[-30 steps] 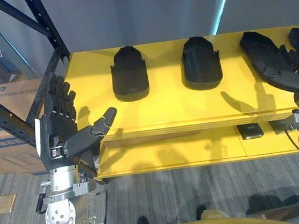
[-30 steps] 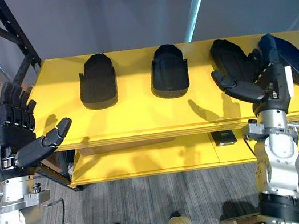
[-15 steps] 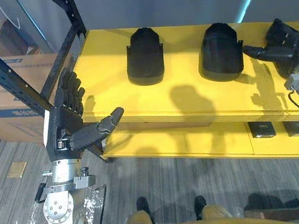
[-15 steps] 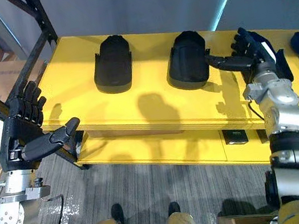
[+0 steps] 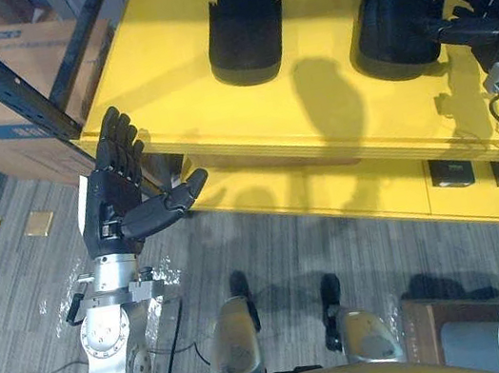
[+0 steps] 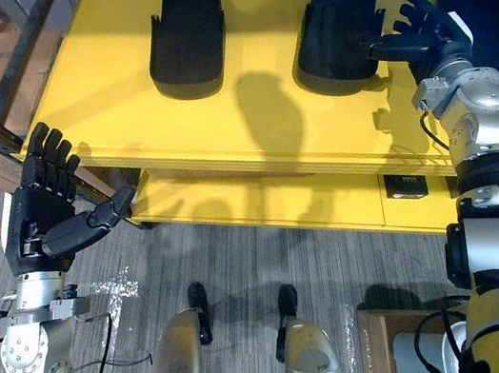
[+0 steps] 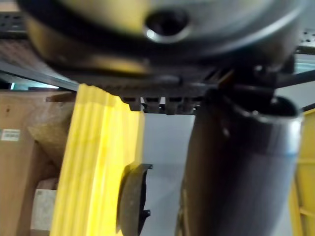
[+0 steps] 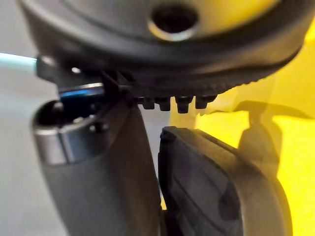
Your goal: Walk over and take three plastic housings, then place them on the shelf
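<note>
A: Nearest first. Left robot hand (image 5: pixel 113 206)?

B: In front of the shelf (image 6: pixel 219 124), off its front left corner and a little higher than the top board. Fingers straight, thumb out sideways, nothing in it.

A: Right robot hand (image 6: pixel 431 37)?

B: Over the right part of the shelf, past its front edge. Fingers are spread and straight and grip nothing. The thumb stretches toward the middle housing (image 6: pixel 333 32) and appears to touch its side. Its own wrist view puts a dark shell just beside the thumb.

A: Where are the housings?

B: All on the shelf's top board, in a row along it. The left housing (image 6: pixel 187 35) is toward the left end, then the middle one, then the third housing (image 6: pixel 486 19) toward the right end. Each lies with its long axis running from front edge to rear, rounded end frontward.

A: What does the next move turn on?

B: Judgement: the right robot hand sits between the middle and third housings, so both are within its reach. The middle one lies on its thumb side. The left robot hand is well apart from all three.
</note>
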Robot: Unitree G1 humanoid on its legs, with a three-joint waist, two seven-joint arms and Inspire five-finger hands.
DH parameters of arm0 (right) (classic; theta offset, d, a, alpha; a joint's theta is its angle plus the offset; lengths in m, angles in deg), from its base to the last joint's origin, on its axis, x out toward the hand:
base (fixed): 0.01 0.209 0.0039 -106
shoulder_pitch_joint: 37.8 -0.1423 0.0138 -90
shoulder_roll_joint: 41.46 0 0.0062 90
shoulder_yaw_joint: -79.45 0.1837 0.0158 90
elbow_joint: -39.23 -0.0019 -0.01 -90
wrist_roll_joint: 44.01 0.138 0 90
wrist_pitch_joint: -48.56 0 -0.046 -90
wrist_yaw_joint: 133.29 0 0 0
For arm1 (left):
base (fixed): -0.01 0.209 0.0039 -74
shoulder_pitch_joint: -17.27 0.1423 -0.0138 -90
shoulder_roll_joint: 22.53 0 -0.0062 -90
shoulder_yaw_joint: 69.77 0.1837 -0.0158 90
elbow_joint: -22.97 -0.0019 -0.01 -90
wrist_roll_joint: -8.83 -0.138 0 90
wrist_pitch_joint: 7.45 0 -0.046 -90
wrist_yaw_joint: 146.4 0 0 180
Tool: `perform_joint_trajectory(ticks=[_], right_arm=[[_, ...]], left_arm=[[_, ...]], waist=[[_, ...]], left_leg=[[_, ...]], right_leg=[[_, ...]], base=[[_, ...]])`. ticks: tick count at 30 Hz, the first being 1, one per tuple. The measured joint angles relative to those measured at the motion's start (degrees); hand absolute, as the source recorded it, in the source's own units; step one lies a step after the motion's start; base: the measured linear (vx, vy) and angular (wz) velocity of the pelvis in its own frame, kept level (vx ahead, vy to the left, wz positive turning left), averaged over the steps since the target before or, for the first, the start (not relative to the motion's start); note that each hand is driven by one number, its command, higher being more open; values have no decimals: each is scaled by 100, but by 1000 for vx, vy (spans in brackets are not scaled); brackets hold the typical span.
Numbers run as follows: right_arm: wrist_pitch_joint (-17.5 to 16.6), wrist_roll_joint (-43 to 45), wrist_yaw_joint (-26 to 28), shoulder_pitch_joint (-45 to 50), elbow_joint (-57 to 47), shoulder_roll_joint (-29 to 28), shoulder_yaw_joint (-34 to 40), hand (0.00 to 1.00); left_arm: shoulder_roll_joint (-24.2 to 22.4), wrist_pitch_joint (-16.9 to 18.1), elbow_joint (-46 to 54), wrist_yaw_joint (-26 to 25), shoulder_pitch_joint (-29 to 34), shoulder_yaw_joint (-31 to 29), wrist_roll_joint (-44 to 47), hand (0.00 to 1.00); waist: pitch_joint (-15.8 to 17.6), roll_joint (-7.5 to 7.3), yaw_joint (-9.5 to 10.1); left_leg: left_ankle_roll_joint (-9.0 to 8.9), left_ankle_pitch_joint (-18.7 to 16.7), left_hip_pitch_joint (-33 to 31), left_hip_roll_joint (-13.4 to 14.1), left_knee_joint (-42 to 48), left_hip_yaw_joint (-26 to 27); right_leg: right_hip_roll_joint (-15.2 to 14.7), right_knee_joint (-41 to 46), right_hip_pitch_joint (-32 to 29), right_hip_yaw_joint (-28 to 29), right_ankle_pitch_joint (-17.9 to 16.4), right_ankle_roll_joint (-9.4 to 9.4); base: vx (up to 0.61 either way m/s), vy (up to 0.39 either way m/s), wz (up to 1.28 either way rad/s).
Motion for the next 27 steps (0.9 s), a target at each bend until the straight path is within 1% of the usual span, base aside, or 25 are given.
perform_joint_trajectory(ticks=[1, 2, 4, 6, 10, 13, 15, 18, 22, 27], right_arm=[[5, 0, -71, -52, 10, 0, -7, 100], [6, 0, -230, -153, 11, 0, -13, 100], [6, -2, -420, -334, 10, 0, -11, 100], [6, -4, -495, -473, 10, 0, -9, 100], [4, -69, -369, -580, 10, 0, -32, 100], [-79, -113, -179, -583, 10, 0, -192, 100], [-178, -115, -79, -702, 10, 0, -318, 100], [-315, -117, 106, -858, 9, 3, -435, 100], [-318, -282, 248, -910, 8, 3, -512, 100], [-324, -343, 248, -998, 8, 57, -667, 100]], left_arm=[[1, 0, -9, -51, 2, 44, 0, 100], [3, 0, -10, -129, -3, 108, 0, 100], [7, 2, -10, -209, -34, 158, 0, 100], [7, 8, -10, -329, -42, 217, 2, 100], [7, 16, -15, -408, -56, 241, 4, 100], [7, 21, -28, -419, -99, 243, 5, 100], [7, 42, -29, -447, -185, 242, 7, 100], [8, 119, -31, -438, -198, 241, 7, 100], [8, 123, -43, -421, -204, 239, 7, 100], [10, 147, -254, -423, -244, 233, 7, 100]], waist=[[7, 5, 5], [20, 13, 2], [113, 15, -3], [170, 20, 15], [216, 21, 85], [228, 38, 126], [291, 97, 134], [327, 144, 135], [356, 155, 144], [363, 167, 146]], left_leg=[[6, 6, -24, 0, -8, 11], [50, 50, -77, 0, -30, 14], [70, 70, -74, -8, -57, 32], [80, 76, -71, -8, -59, 59], [83, 68, -74, -9, -74, 98], [75, 52, -75, -13, -73, 102], [75, 39, -82, -15, -73, 100], [80, 60, -142, -21, -71, 101], [80, 68, -147, -22, -73, 88], [80, 67, -163, -27, -73, 85]], right_leg=[[1, 0, -34, 6, 13, 8], [13, -2, -91, 6, 49, 34], [9, 0, -105, 17, 64, 34], [6, 0, -116, 26, 77, 31], [6, 1, -147, 71, 71, 22], [7, 11, -155, 73, 54, 3], [5, 40, -174, 72, 48, -1], [5, 97, -265, 82, 41, -7], [10, 99, -264, 68, 42, -7], [7, 99, -277, 63, 41, -7]], base=[[6, -34, -1], [0, 0, 0], [18, -9, 0], [43, 1, -4], [26, 6, -4], [0, 0, 0], [0, 0, 0], [0, 0, 0], [0, 0, 0], [0, 0, 0]])
